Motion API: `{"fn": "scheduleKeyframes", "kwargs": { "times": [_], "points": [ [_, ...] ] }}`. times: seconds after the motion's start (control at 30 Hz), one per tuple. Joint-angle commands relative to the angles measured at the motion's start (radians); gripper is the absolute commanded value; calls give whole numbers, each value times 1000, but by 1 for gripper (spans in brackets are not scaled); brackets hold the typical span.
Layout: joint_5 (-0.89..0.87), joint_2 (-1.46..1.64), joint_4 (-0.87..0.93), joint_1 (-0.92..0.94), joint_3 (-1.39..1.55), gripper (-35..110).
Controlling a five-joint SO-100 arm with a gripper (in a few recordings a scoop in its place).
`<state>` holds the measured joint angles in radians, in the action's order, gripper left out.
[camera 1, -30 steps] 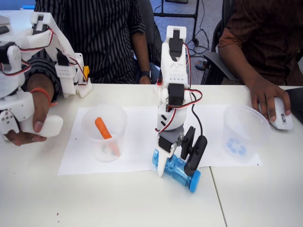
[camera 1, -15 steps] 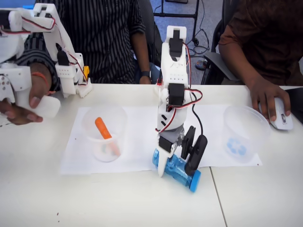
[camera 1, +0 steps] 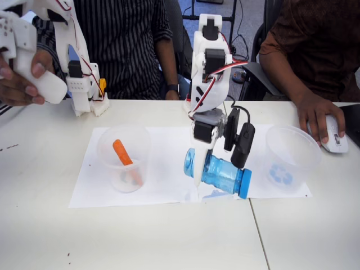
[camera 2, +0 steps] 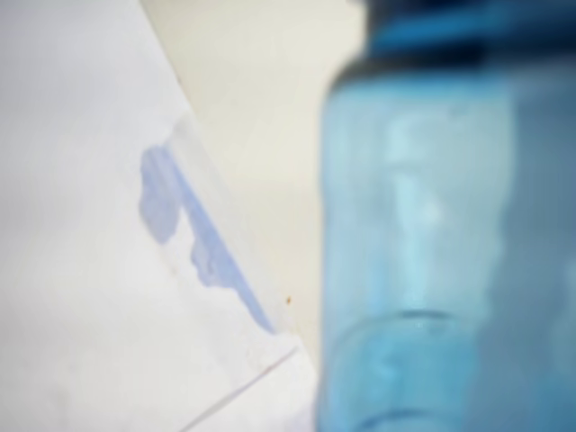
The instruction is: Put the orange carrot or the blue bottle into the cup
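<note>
My gripper (camera 1: pixel 216 163) is shut on the blue bottle (camera 1: pixel 219 173), which hangs on its side a little above the white paper, cap toward the right. In the wrist view the blue bottle (camera 2: pixel 450 243) looms close and blurred at the right. The cup (camera 1: pixel 291 158) with the blue arrows mark stands upright on the paper to the right of the bottle. The orange carrot (camera 1: pixel 121 153) leans inside a second clear cup (camera 1: pixel 124 157) at the left of the paper.
A white paper sheet (camera 1: pixel 163 169) covers the table's middle. One person's hand rests on a white mouse (camera 1: pixel 334 136) at the right edge, close to the marked cup. Two people sit behind the table.
The arm has lifted the blue bottle off the table and moved it slightly to the right. The cups and the carrot have stayed in place.
</note>
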<state>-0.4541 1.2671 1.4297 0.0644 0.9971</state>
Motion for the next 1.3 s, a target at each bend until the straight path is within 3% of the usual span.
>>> {"fn": "scheduleKeyframes", "kwargs": {
  "times": [0.0,0.4,0.87,1.27],
  "points": [
    [9,296,48,-32,-84,15],
    [18,499,126,-291,-92,15],
    [18,489,127,-566,-37,15],
    [21,488,123,-637,147,15]
  ]
}}
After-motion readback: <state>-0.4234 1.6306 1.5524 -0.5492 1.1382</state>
